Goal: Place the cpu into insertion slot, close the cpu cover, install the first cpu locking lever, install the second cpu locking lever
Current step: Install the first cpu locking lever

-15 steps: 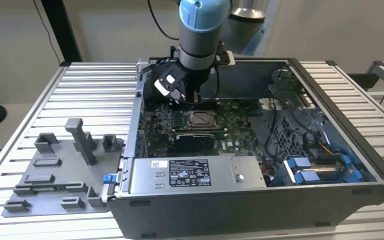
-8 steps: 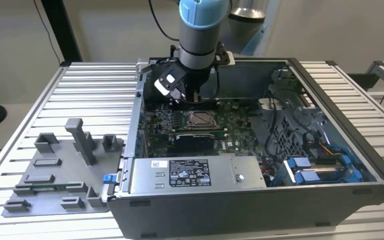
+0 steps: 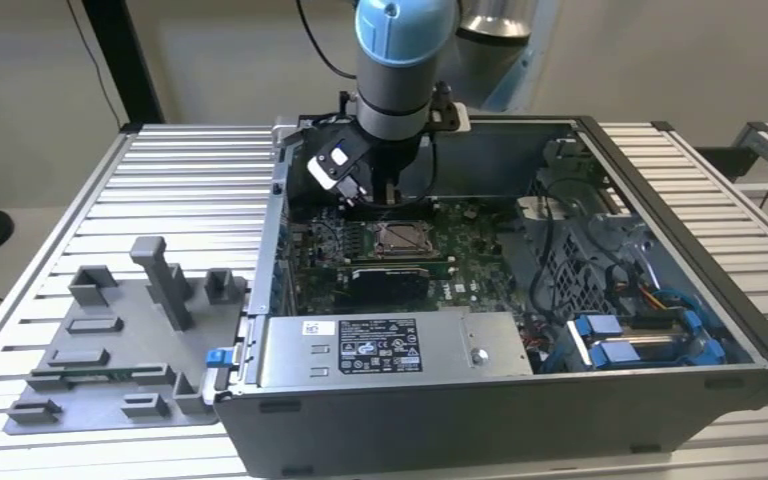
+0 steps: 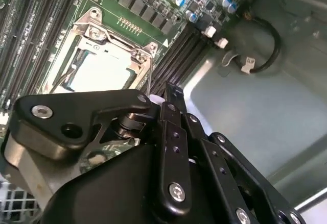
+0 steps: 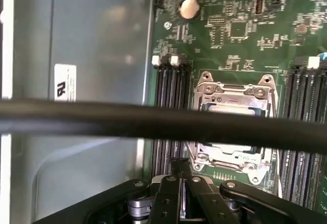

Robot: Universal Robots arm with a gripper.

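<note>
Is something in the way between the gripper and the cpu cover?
Nothing visible. The gripper sits right at the edge of the cover, which lies down over the cpu.

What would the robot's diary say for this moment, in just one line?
pincer: shut, low beside cpu cover | cpu: lying under cover, top showing through cut-out | cpu cover: down over cpu

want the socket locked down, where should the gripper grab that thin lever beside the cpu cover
Probably the lever at its free end, nearest the gripper, pinched across from above: it is a slender wire running beside the flat cpu cover.
</note>
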